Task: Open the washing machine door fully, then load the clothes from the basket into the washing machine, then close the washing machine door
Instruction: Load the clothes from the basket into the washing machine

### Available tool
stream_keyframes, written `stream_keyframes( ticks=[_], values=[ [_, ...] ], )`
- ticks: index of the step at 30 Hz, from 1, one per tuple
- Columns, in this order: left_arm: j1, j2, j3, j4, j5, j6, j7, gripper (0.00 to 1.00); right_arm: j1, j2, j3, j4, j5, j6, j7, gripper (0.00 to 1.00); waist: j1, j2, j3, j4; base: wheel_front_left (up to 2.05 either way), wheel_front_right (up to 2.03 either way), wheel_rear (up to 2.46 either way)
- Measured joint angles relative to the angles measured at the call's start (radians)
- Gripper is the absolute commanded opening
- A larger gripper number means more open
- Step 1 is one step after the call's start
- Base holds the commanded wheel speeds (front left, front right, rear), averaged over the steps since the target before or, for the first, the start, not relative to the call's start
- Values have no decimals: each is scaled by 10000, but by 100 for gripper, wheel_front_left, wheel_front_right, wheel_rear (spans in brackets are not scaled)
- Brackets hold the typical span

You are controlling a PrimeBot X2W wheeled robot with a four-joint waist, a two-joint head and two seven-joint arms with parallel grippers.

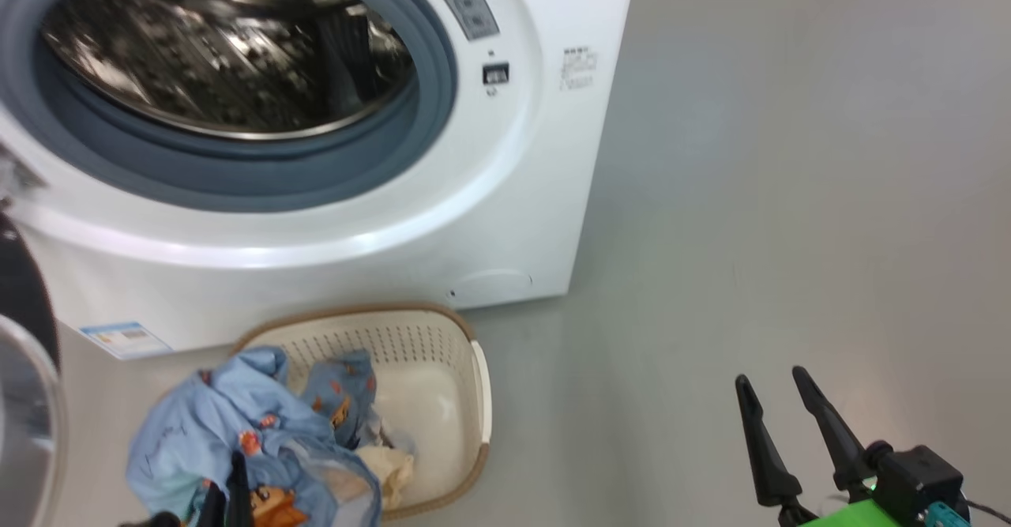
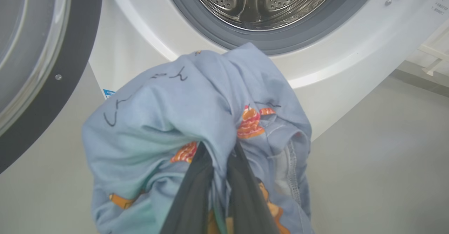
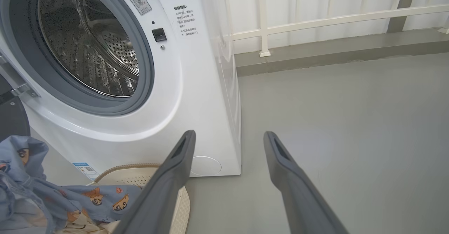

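The washing machine (image 1: pixel 505 219) stands with its drum (image 1: pixel 229 45) exposed; its black door (image 2: pixel 42 69) hangs swung out at the left. Below it sits the cream basket (image 1: pixel 442 377) with light blue printed clothes (image 1: pixel 237 424) and a bit of cream cloth. My left gripper (image 2: pixel 219 148) is shut on a bunch of the blue clothes (image 2: pixel 182 114), held over the left side of the basket, below the drum opening (image 2: pixel 259 2). Its dark fingers (image 1: pixel 235 479) poke through the fabric at the bottom left of the head view. My right gripper (image 1: pixel 772 381) hangs open and empty over bare floor, right of the basket (image 3: pixel 179 206).
Grey floor (image 1: pixel 790 195) stretches to the right of the machine. A white railing (image 3: pixel 315 20) and a low grey kerb run behind it. The open door's glass bowl (image 1: pixel 28 424) juts in at the far left, close to the basket.
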Motion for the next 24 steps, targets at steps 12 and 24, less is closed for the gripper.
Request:
stream_keyframes(
  ticks=[12, 24],
  values=[
    [1428, 10, -466, -1469, 96, 596, 2, 0, 770, -157, -104, -8, 2, 0, 0, 100, 0, 0, -1603, 325, 0, 0, 0],
    [1855, 36, -516, -2255, 368, 809, 0, 0, 1040, -222, -198, -58, 6, 0, 0, 100, 0, 0, -2130, 349, 0, 0, 0]
  ],
)
